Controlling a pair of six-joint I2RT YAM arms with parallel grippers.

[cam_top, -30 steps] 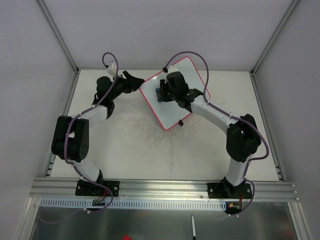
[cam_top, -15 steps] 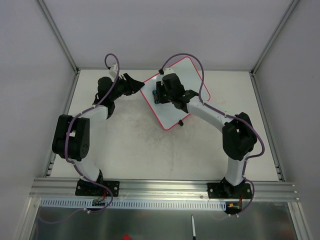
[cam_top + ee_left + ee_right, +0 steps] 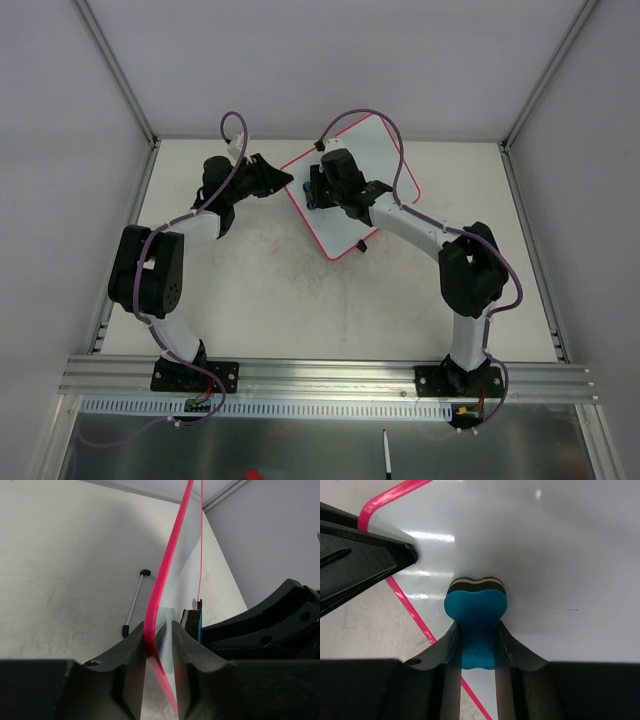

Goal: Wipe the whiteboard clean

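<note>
Left jaws clamped shut on the whiteboard (image 3: 338, 222) rim, at its 9 o'clock corner. Whiteboard sits rotated at 12 o'clock on the bench (image 3: 250, 290). Right jaws pinch the blue eraser (image 3: 475, 605), its pad against the whiteboard.

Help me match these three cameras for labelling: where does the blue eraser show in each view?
Top external: the blue eraser is upper centre, at the right gripper's tip, on the whiteboard.
Left wrist: a thin blue sliver right of centre, edge-on, beyond the left gripper.
Right wrist: dead centre, clamped between that gripper's fingers.
Shared landmark: the whiteboard's pink rim.
</note>
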